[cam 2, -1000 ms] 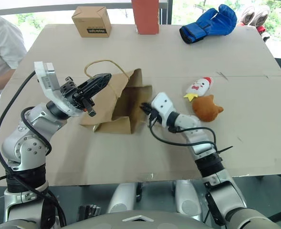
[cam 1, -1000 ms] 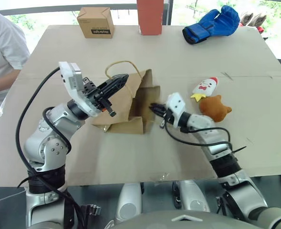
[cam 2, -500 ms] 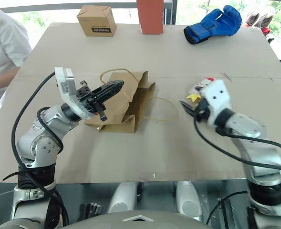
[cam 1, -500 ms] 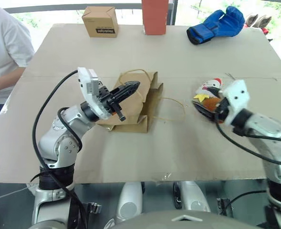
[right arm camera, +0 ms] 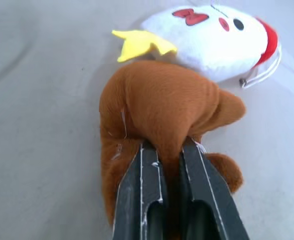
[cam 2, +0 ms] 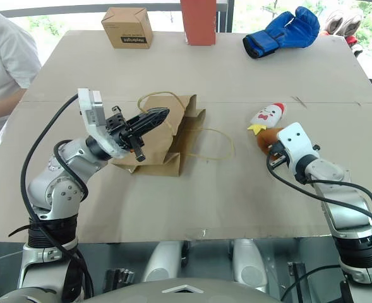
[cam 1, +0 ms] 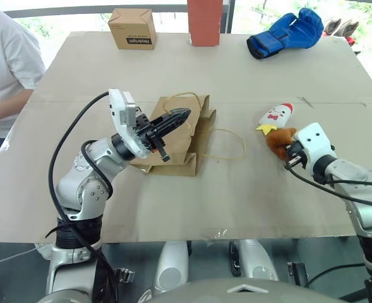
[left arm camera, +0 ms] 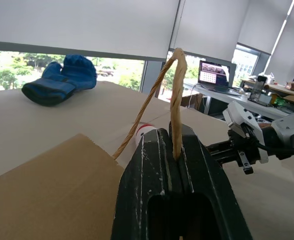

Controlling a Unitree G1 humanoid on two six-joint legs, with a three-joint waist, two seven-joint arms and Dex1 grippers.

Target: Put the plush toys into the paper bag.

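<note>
Left gripper [cam 1: 184, 115]: clamped tight on one twisted handle [left arm camera: 174, 90] of the paper bag [cam 1: 179, 142], left of centre in the head view; the handle loops up out of the pinched fingers in the left wrist view.
Paper bag: lying flat mid-table, its open edge towards the right of the frame, the second handle [cam 1: 227, 144] trailing loose on the table towards the toys.
Right gripper [right arm camera: 166, 155]: closed on a fold of the brown plush [right arm camera: 156, 107], right of centre; both black fingers bite into the fur.
Brown plush: down on the table, touching the white plush [cam 1: 275, 116] just above it in the head view.
White plush: red top, red bow, yellow base, lying tilted, free of any grip.
Open room: a bare strip of table [cam 1: 249, 183] between the loose handle and the toys; the near edge of the table runs along the lower frame.
Far edge: small printed box [cam 1: 131, 28] upper left, red block [cam 1: 204, 22] top centre, blue boxing glove [cam 1: 283, 31] upper right, all well apart from the bag.
Left edge: a person in a white shirt [cam 1: 9, 66] beside the table.
</note>
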